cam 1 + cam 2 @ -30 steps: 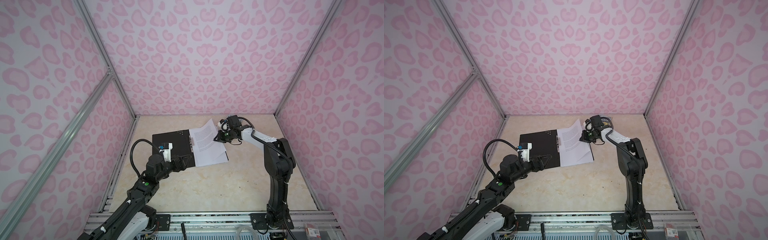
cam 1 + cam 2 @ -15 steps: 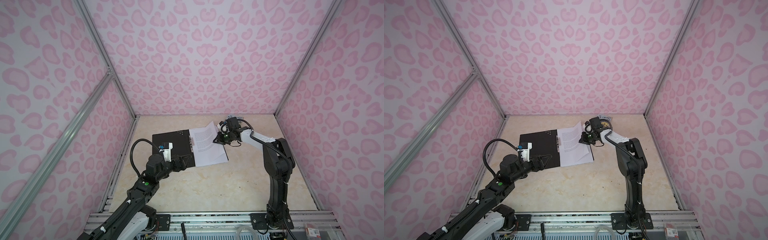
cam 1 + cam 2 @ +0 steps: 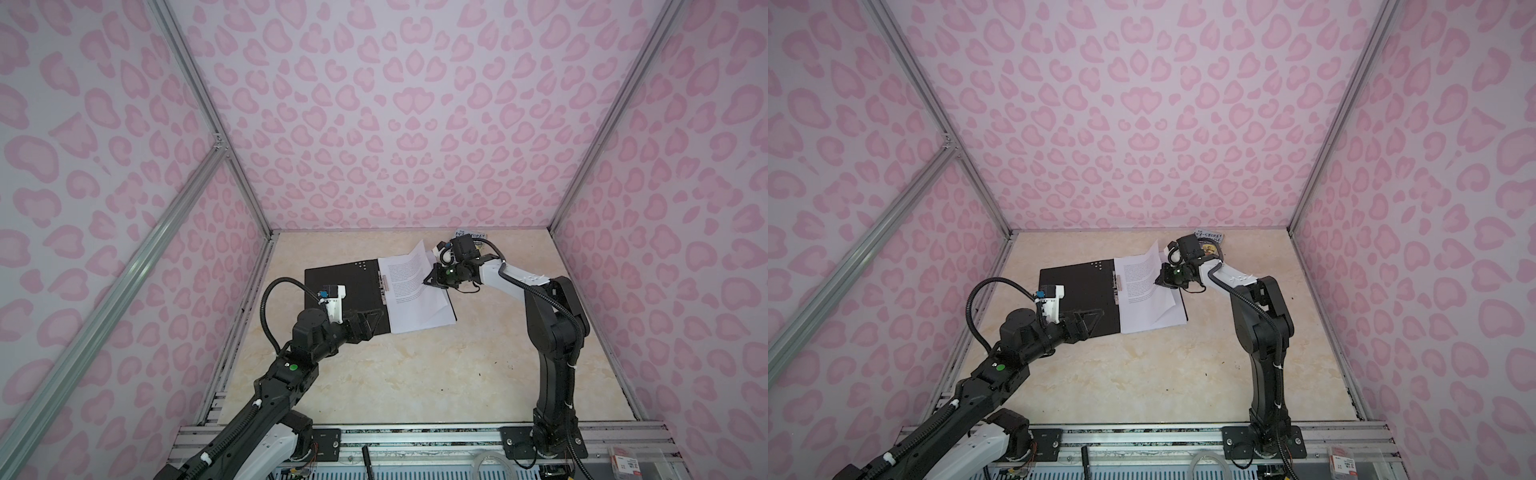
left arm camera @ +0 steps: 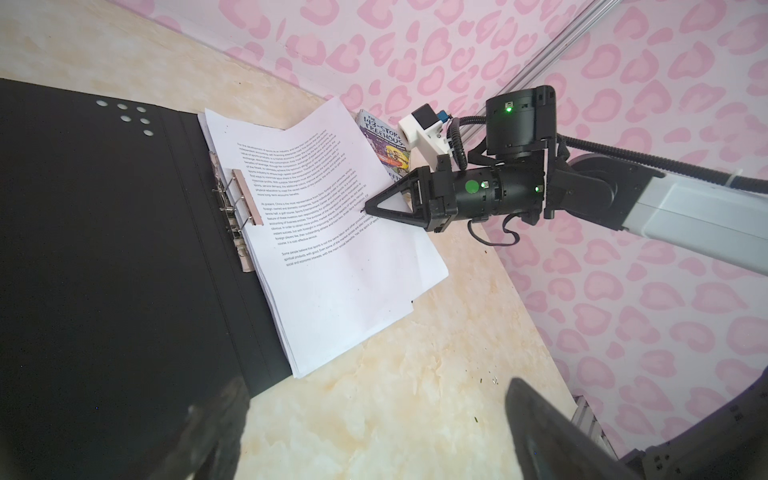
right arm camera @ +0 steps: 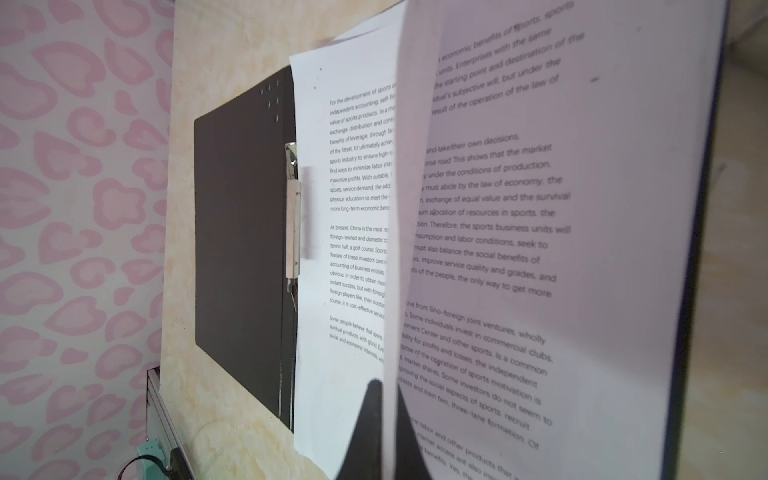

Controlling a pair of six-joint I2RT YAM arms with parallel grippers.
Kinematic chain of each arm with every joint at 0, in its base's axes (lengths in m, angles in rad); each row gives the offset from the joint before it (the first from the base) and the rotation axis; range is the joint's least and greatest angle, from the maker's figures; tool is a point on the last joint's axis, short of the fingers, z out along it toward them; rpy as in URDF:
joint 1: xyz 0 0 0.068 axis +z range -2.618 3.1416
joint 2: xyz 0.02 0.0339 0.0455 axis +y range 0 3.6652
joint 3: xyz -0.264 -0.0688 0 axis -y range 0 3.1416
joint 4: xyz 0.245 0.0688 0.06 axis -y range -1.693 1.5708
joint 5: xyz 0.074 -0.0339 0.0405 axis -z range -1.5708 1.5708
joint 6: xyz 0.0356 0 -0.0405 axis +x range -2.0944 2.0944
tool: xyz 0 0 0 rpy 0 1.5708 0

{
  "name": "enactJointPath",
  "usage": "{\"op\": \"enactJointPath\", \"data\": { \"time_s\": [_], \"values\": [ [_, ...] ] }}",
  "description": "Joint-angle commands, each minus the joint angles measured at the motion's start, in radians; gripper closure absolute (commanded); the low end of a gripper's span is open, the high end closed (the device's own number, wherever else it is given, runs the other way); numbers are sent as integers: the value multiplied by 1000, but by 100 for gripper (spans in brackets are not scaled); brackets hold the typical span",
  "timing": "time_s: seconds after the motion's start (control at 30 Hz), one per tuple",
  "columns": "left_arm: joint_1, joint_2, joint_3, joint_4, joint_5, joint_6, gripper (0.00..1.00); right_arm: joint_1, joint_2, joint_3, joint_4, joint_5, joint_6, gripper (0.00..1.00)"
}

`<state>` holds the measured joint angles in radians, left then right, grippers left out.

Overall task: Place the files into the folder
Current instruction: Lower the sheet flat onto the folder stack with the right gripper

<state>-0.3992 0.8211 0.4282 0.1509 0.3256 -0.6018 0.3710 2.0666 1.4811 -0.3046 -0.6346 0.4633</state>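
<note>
**Right arm barely budged**

Compared with a second earlier, only the right wrist had dipped a touch toward the papers (image 3: pixel 415 305); the left arm hadn't moved. In both top views the thin stack lay on the right half of the open folder (image 3: pixel 345 282), matte black inside, with one far corner curled up. The left gripper (image 3: pixel 368 322) hovered over the folder's near edge.

From the left wrist, its fingers (image 4: pixel 536 415) stood wide apart, holding nothing. The right gripper (image 4: pixel 366 210) was pinched shut on the top sheet, away from the shiny metal clip (image 4: pixel 243 203). A glossy book (image 4: pixel 386 143) sat behind.

From the right wrist, that floppy sheet ran straight between the jaws. I'd say mostly done: flatten it, close up.
</note>
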Motion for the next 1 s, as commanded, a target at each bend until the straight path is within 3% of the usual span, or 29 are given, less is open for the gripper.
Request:
{"op": "enactJointPath", "data": {
  "time_s": [0.0, 0.27, 0.67, 0.87, 0.97],
  "values": [
    [2, 3, 12, 33, 3, 5, 2, 2, 10, -21, 3, -11, 6, 100],
    [2, 4, 13, 32, 1, 5, 2, 3, 11, -27, 6, -17, 5, 100],
    [2, 3, 15, 29, 1, 5, 2, 5, -16, -45, -9, 19, -6, 66],
    [2, -4, 15, 25, 0, 4, 2, 3, -72, -47, -125, 191, -36, 49],
    [1, -11, 17, 17, -2, 2, 2, 5, -102, -35, -206, 359, -61, 45]
  ]
}}
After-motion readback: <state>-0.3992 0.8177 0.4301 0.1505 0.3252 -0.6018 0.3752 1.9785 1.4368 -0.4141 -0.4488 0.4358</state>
